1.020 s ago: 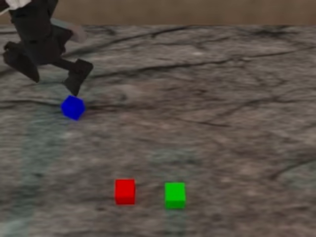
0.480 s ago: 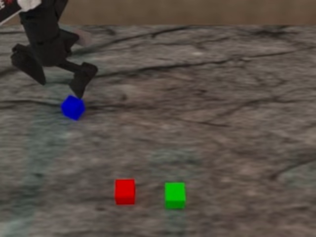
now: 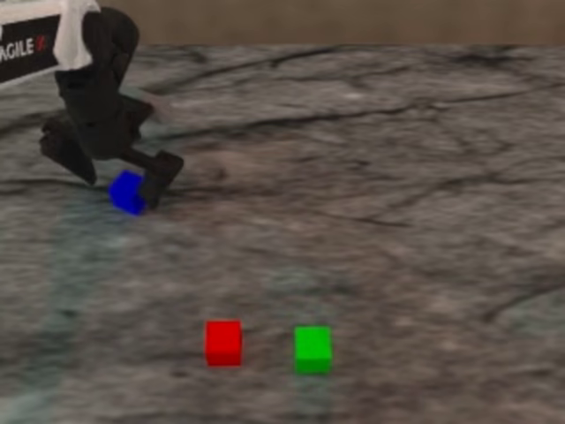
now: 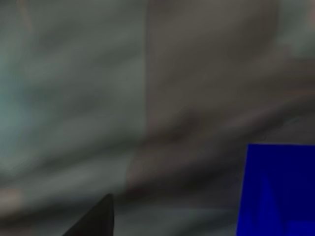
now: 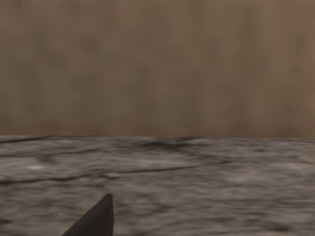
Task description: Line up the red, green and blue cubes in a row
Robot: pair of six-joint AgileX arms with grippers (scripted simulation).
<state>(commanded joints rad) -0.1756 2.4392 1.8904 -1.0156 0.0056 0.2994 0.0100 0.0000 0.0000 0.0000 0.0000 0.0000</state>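
My left gripper (image 3: 119, 168), open, straddles the blue cube (image 3: 126, 193) at upper left, 1 finger each side.

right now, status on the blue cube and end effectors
Left end effector open, straddling blue cube, not gripped. Right arm out of top view. Red cube and green cube side by side, nothing in between.

Partly hidden blue cube, cropped pincers

The left pincer (image 3: 119, 172) straddles the blue cube (image 3: 126, 193), one finger (image 3: 157, 177) covering its right side. In the left wrist view the cube (image 4: 278, 189) runs off the edge; the right pincer shows only one fingertip (image 5: 96, 221).
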